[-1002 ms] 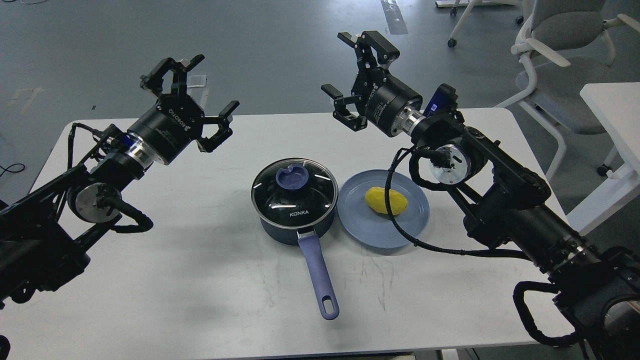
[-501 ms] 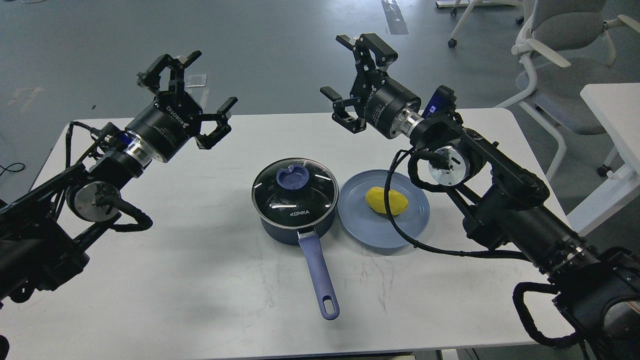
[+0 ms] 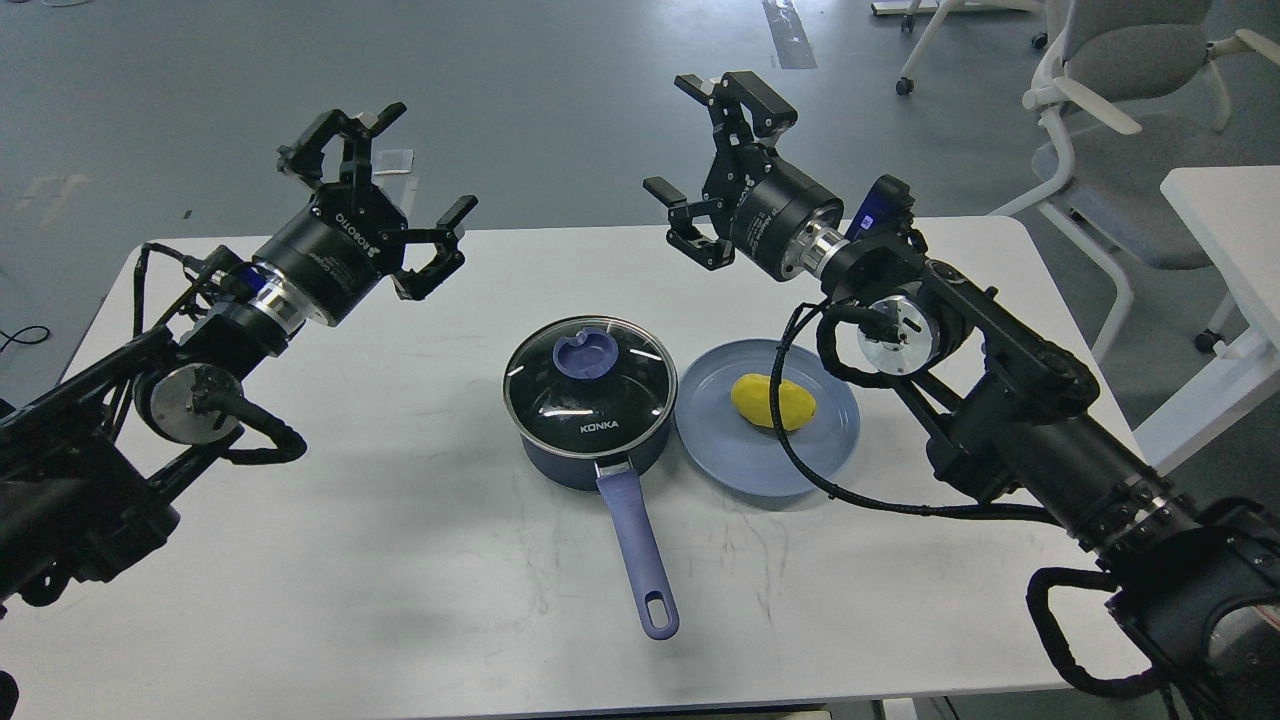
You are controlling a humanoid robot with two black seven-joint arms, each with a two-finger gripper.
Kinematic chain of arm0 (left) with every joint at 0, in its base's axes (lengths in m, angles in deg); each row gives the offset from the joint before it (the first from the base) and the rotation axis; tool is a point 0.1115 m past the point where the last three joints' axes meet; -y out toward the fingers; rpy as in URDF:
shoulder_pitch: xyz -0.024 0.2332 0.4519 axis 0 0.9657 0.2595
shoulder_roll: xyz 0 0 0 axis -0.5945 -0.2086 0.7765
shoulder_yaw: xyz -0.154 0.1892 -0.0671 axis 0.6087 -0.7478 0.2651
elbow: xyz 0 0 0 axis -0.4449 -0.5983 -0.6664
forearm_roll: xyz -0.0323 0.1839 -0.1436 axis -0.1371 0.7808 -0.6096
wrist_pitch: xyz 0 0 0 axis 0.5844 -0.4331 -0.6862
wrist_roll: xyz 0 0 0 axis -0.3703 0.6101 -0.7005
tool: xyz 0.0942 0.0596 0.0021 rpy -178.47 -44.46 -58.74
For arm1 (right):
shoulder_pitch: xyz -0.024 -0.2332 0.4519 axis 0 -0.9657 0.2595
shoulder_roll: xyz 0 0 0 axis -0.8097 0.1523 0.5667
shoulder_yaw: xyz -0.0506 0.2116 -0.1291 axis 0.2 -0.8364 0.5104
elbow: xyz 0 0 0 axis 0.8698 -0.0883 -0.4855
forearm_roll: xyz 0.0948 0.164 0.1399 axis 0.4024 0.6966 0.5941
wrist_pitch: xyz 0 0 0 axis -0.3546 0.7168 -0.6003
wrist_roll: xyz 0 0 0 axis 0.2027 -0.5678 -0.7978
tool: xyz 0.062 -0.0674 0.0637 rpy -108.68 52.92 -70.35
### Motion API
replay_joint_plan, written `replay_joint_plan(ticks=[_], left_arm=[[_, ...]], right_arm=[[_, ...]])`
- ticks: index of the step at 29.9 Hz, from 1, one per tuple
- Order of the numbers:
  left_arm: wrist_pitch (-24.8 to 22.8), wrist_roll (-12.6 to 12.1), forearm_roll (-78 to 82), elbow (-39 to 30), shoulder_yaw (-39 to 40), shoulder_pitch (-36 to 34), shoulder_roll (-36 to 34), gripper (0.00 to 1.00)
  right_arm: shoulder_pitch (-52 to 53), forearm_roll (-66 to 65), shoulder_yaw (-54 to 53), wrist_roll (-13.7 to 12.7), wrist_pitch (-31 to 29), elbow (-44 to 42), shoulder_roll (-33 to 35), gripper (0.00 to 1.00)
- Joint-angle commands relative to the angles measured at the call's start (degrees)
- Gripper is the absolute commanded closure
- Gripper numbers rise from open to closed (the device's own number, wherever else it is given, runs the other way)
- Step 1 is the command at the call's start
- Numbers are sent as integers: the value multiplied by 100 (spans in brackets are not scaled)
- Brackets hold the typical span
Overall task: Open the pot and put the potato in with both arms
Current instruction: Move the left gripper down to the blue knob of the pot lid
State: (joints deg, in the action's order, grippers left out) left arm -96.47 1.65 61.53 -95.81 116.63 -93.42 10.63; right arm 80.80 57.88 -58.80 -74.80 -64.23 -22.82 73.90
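Note:
A dark blue pot (image 3: 588,445) stands mid-table, its long handle (image 3: 640,556) pointing toward me. Its glass lid (image 3: 540,392) with a blue knob (image 3: 585,354) is on. A yellow potato (image 3: 772,401) lies on a blue plate (image 3: 765,460) just right of the pot. My left gripper (image 3: 385,165) is open and empty, raised above the table, up and left of the pot. My right gripper (image 3: 702,140) is open and empty, raised above the table's far edge, beyond the pot and plate.
The white table (image 3: 400,560) carries only the pot and plate. Office chairs (image 3: 1120,110) and another white table (image 3: 1225,240) stand at the right. A black cable (image 3: 800,460) from my right arm hangs over the plate's right side.
The grippers have hardly shifted. The left held still and the right drifted a touch; the pot, lid and potato have not moved.

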Motion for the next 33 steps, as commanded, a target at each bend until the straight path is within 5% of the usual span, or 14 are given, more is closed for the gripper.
replay_joint_plan(ticks=[1, 6, 15, 21, 33], left_arm=[[43, -16, 173, -104, -94, -26, -59, 2], [1261, 54, 2644, -630, -113, -132, -155, 2], [2545, 116, 6295, -1913, -138, -202, -314, 2], [3725, 133, 9581, -1679, -743, -185, -16, 2], [3866, 142, 12003, -580, -1193, -141, 432, 2]], right_arm=[[-13, 0, -9, 8, 20, 1, 5, 0], [-48, 9, -26, 26, 55, 10, 84, 0], [-241, 35, -421, 26, 55, 19, 409, 0], [-443, 35, -729, 26, 169, 10, 506, 0], [-610, 35, -1098, 44, 266, 1, 682, 0]])
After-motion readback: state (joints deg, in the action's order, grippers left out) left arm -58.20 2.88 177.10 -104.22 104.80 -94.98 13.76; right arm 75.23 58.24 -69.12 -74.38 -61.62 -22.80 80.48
